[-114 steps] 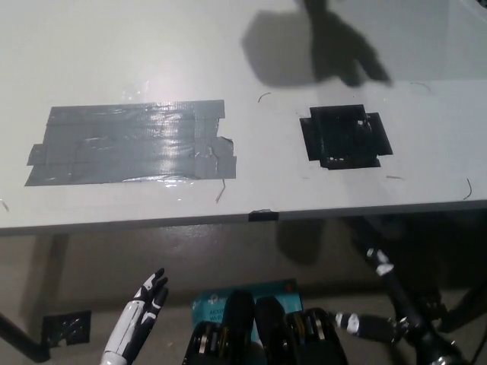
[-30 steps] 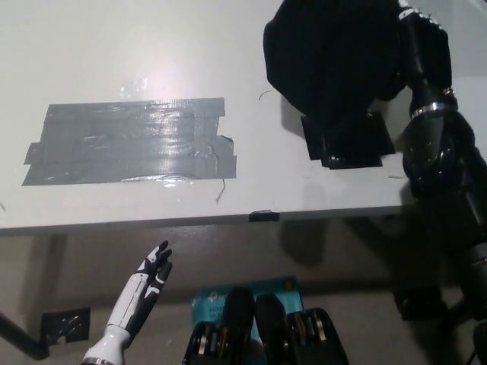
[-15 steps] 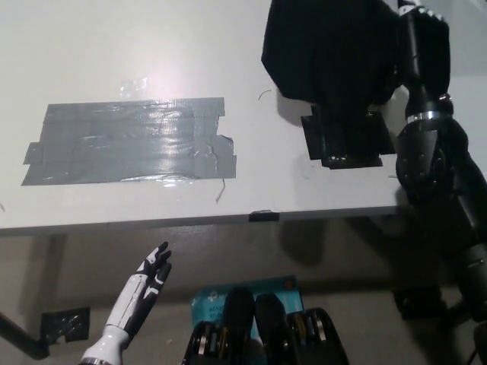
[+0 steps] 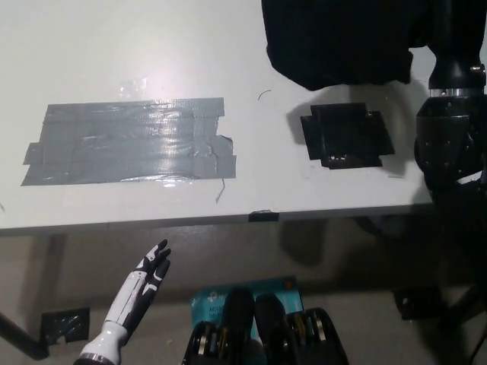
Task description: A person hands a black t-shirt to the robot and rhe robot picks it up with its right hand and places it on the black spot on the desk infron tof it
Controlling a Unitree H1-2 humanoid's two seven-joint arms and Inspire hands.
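The black t-shirt [image 4: 338, 38] hangs bunched in the air at the top of the head view, over the far part of the white desk [image 4: 152, 46]. Its lower hem sits just above and behind the black spot [image 4: 346, 135], a square of black tape that shows in full. My black right arm [image 4: 455, 84] rises along the right edge. My right hand [image 4: 431, 19] merges with the cloth at the top edge, shut on the shirt. My white left hand [image 4: 146, 283] rests open at the lower left, below the desk's front edge.
A large patch of grey tape [image 4: 129, 143] covers the desk's left half. The desk's front edge [image 4: 262, 217] crosses the picture. On the floor below lie a teal box [image 4: 228, 303] and a small black tape piece [image 4: 65, 325].
My right arm has risen and drawn right, and now holds the t-shirt in the air, clear of the black spot. The left hand has barely moved.
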